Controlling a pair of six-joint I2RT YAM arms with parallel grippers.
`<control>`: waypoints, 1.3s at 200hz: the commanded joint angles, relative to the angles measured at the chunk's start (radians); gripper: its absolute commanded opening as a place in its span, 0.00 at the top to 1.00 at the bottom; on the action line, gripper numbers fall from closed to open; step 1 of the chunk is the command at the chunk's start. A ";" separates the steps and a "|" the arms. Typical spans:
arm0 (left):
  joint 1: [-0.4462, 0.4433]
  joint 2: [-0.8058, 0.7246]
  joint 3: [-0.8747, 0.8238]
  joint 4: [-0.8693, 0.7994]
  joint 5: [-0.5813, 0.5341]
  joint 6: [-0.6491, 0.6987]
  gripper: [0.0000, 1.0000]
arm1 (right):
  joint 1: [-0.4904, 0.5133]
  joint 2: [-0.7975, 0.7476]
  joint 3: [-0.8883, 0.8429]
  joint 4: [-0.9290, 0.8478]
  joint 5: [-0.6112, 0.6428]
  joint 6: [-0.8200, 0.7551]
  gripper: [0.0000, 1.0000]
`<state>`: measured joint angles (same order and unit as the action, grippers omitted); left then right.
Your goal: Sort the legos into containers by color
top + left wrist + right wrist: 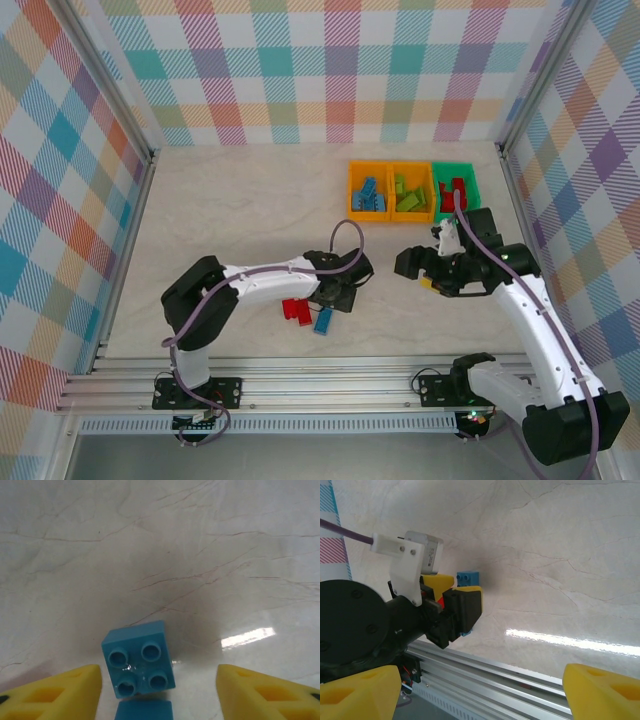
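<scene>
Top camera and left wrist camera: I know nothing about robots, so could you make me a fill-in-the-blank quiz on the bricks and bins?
1. Everything inside the green bin is coloured ___.
2. Everything inside the leftmost orange bin is coloured ___.
3. The brick between the left arm's open fingers, not yet gripped, is ___.
4. In the top view, the other loose bricks beside it on the table are blue and ___.

Missing words: red; blue; blue; red.

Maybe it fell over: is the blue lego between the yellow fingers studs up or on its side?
Studs up: the blue lego lies flat on the table, four round studs facing the camera.
</scene>
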<state>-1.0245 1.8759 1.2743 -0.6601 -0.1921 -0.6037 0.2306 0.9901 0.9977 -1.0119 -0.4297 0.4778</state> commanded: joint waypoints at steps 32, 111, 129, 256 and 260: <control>0.010 0.065 -0.001 0.007 -0.048 -0.071 0.62 | -0.001 -0.013 -0.006 -0.023 -0.043 -0.004 0.15; 0.018 -0.020 0.120 0.118 -0.116 0.011 0.90 | -0.001 -0.085 -0.003 -0.062 -0.054 0.018 0.14; 0.048 0.035 0.252 0.131 -0.152 0.065 0.93 | -0.001 -0.105 0.005 -0.051 -0.042 0.027 0.13; 0.320 0.709 1.267 0.208 -0.089 0.314 0.72 | -0.001 -0.093 0.006 0.021 -0.001 0.088 0.12; 0.324 0.712 1.271 0.218 -0.075 0.309 0.68 | -0.001 -0.090 0.004 0.026 -0.002 0.092 0.12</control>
<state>-0.7212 2.5698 2.4584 -0.4992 -0.3313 -0.3286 0.2306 0.8894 0.9985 -1.0168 -0.4347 0.5423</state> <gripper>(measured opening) 0.270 0.878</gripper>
